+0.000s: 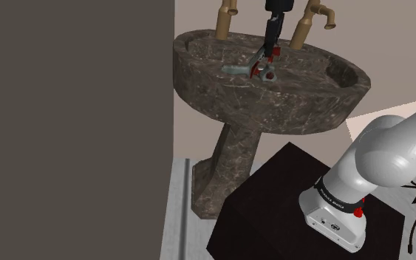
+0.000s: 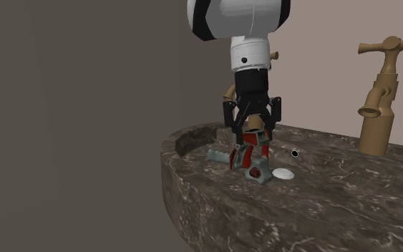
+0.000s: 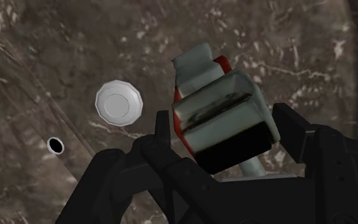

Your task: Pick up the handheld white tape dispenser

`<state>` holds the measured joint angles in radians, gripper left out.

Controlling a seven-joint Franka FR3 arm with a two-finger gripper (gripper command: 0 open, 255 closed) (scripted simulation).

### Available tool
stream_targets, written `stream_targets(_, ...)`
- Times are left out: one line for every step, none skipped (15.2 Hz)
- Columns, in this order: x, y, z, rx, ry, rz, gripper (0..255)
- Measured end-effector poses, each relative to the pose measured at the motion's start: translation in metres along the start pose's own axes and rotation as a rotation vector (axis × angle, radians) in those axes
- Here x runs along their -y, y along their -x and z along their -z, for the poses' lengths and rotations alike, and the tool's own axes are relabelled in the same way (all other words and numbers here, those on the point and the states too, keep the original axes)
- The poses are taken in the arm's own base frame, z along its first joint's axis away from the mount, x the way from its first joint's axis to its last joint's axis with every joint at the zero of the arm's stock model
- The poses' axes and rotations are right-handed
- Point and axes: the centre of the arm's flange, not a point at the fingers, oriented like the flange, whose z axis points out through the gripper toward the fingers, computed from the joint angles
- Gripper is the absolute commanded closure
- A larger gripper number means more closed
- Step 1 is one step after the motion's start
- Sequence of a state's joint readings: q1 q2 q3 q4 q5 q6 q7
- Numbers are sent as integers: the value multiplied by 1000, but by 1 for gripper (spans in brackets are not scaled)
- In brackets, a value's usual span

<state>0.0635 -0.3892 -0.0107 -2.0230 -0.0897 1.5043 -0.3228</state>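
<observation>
No legible text (arm (image 1: 380, 166) lettering too small)

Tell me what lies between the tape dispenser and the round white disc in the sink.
The stretch is bare: in the wrist view, just marbled sink floor separates the tape dispenser from the round white disc.

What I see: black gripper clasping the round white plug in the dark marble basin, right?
No: the black gripper is open around the grey-and-red tape dispenser; the round white plug lies beside it in the dark marble basin. See wrist view.
</observation>
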Motion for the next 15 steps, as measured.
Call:
stream_targets(0, 1, 4, 1, 0, 0, 255)
stream_targets(0, 1, 8, 1, -1, 0, 255)
stream_targets(-1, 1, 12, 1, -1, 0, 255)
stream_targets(-1, 2, 17, 1, -1, 0, 255)
stream_targets(-1, 4, 24, 1, -1, 0, 255)
stream_targets(0, 6, 27, 1, -1, 0, 255)
stream_targets(-2, 6, 32, 2, -1, 0, 255)
stream_targets(-2, 5, 38, 2, -1, 0, 255)
stream_targets(-2, 6, 43, 1, -1, 0, 255)
stream_targets(-2, 7, 48, 1, -1, 0, 255)
stream_targets(-3, 8, 53, 1, -1, 0, 255)
stream_targets(-4, 10, 58, 1, -1, 0, 255)
stream_targets(-3, 10, 63, 1, -1, 0, 255)
stream_targets(-3, 12, 69, 1, -1, 0, 255)
stream_targets(-3, 11, 72, 1, -1, 0, 255)
